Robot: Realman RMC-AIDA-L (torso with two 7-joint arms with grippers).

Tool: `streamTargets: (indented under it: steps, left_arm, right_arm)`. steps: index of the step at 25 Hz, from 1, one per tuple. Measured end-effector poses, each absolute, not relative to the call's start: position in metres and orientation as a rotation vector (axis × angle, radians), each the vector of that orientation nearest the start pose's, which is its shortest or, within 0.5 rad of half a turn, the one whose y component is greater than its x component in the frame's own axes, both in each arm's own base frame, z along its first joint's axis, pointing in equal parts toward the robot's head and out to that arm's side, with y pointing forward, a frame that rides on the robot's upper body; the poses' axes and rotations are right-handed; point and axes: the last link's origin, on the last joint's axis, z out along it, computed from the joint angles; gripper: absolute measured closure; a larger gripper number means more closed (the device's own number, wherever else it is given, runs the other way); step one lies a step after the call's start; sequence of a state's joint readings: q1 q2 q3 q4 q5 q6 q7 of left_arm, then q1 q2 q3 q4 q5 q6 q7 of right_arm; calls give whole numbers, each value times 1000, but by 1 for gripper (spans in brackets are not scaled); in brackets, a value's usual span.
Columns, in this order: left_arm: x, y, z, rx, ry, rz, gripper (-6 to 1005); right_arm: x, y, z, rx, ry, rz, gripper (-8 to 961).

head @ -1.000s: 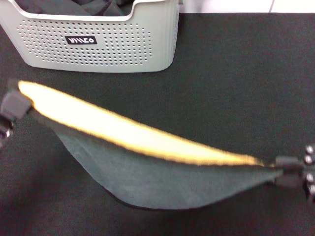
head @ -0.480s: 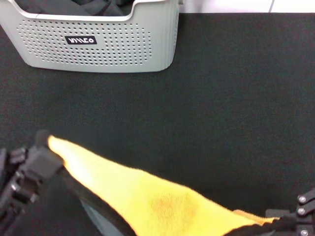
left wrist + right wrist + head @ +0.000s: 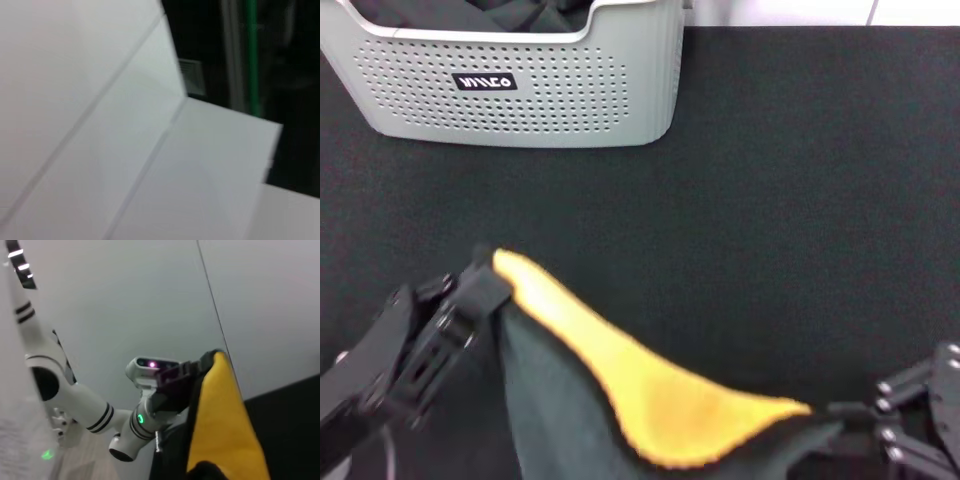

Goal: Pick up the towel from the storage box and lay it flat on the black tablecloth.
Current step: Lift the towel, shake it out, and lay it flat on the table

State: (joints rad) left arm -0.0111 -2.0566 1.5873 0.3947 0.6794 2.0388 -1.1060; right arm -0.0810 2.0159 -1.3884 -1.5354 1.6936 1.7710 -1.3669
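Observation:
The towel (image 3: 650,400) hangs stretched between my two grippers over the near part of the black tablecloth (image 3: 780,180), orange-yellow side up along its top, grey-green side hanging below. My left gripper (image 3: 485,280) is shut on its left corner. My right gripper (image 3: 850,415) is shut on its right corner near the lower right edge. The right wrist view shows the towel (image 3: 220,425) and the left gripper (image 3: 187,372) at its far corner. The storage box (image 3: 520,90) stands at the far left with dark cloth inside.
The left wrist view shows mostly pale panels, with a dark area and a green strip at the upper right. A dark cloth bundle (image 3: 510,12) lies inside the box. The box rim is the only tall obstacle on the tablecloth.
Both grippers first dropped toward me with the towel, then the left gripper moved right. The towel's span is now shorter and its orange-yellow side faces up.

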Motion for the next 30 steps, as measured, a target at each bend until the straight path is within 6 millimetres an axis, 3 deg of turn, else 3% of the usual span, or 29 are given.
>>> streamTargets:
  steps: [1, 5, 12, 21, 30]
  left_arm:
    - [-273, 158, -2, -2145, -733, -1847, 990]
    - [-270, 183, -17, -2137, -696, -1771, 990]
    - [-266, 215, -26, -2079, -634, -1652, 990]
    - [-277, 255, -38, -2023, -761, -1438, 990]
    - [-285, 290, -42, -1949, -840, -1287, 990]
  right_arm:
    - [192, 189, 40, -3032, 447, 898, 937]
    - [210, 220, 25, -2994, 494, 911, 937]
    - [226, 270, 10, -2864, 538, 811, 938]
    - [226, 325, -10, -2805, 570, 648, 937]
    - [219, 360, -26, -2761, 580, 529, 938]
